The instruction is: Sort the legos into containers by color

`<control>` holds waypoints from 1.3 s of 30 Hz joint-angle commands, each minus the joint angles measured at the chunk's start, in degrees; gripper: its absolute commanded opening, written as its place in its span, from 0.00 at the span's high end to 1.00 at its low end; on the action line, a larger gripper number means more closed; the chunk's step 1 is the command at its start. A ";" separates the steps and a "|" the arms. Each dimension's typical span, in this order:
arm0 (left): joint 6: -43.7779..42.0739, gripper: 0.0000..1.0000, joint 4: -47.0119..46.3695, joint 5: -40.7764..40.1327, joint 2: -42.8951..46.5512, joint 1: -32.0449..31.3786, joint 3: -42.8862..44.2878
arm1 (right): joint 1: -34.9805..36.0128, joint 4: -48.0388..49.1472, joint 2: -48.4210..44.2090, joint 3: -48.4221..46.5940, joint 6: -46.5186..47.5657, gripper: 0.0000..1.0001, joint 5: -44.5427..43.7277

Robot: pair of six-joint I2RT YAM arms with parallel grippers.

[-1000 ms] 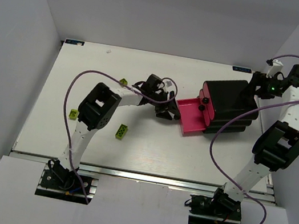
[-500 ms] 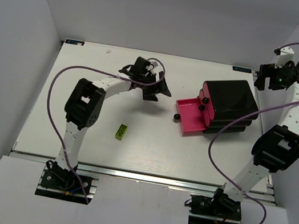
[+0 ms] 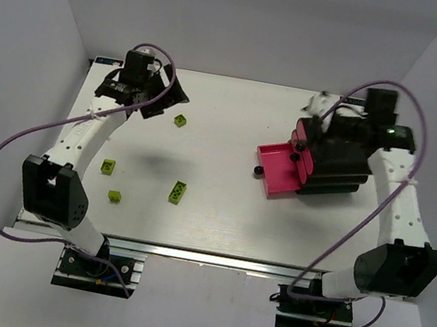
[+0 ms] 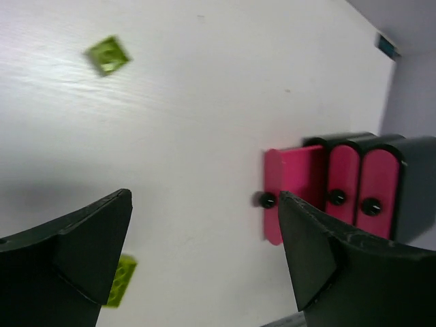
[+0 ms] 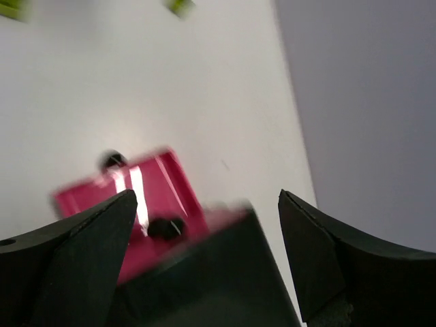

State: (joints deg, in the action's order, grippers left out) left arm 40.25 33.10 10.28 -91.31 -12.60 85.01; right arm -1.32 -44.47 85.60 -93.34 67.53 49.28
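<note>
Several lime-green legos lie on the white table: a square one [image 3: 180,120], an oblong one [image 3: 178,193] and two small ones at the left [image 3: 108,166] [image 3: 114,196]. The black cabinet [image 3: 346,152] stands at the right, with its lowest pink drawer [image 3: 278,172] pulled out. My left gripper [image 3: 164,100] is open and empty, raised over the far left of the table, near the square lego. Its wrist view shows that lego [image 4: 107,54], another lego [image 4: 121,279] and the drawer [image 4: 293,180]. My right gripper [image 3: 317,122] is open and empty above the cabinet [image 5: 225,272] and drawer [image 5: 129,194].
Two closed pink drawers with black knobs [image 4: 371,184] sit above the open one. Grey walls enclose the table on three sides. A purple cable loops from each arm.
My left arm has swung from beside the open drawer to the far left of the table, uncovering legos. My right gripper has moved from the back right corner to above the cabinet.
</note>
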 commanded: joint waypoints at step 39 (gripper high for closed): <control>1.50 0.07 39.85 -30.85 31.28 7.41 -9.07 | 57.75 -12.92 50.71 -25.57 38.46 0.19 -18.25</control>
State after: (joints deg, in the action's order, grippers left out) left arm 41.58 73.06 -21.04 -61.67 -5.41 77.12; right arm 56.03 -54.35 134.89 -114.96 104.66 32.60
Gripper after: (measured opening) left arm 0.926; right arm 0.814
